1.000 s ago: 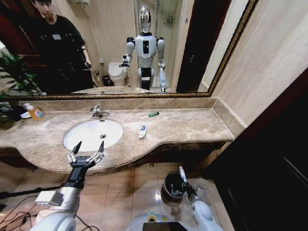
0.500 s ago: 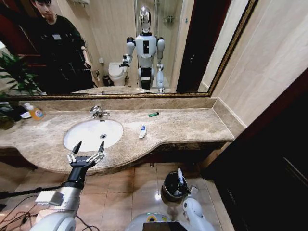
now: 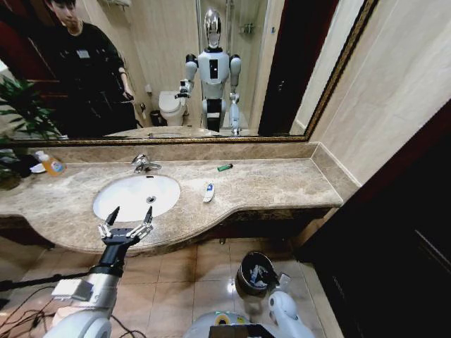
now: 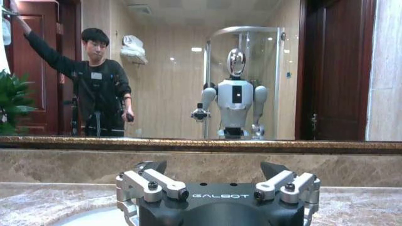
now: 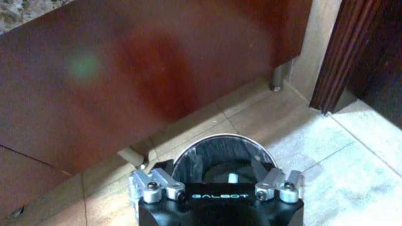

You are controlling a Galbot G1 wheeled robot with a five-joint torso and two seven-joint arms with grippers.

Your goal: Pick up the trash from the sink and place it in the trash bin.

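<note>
Right gripper (image 5: 215, 184) spread over trash bin (image 5: 188, 157); white tube (image 5: 232, 177) below, between jaws; left gripper (image 3: 127, 224) spread beside sink (image 3: 127, 201).

This is a bathroom. A white sink (image 3: 136, 196) with a shiny tap (image 3: 144, 164) sits in a stone worktop (image 3: 275, 184). A big mirror (image 3: 211, 70) on the wall shows a toilet (image 3: 170, 107) and a glass shower (image 4: 248, 80). The floor (image 3: 204, 274) has tiles.

marble counter (image 3: 282, 184) — white-and-blue tube (image 3: 208, 192) | green stick (image 3: 225, 167) | orange bottle (image 3: 51, 164)
</note>
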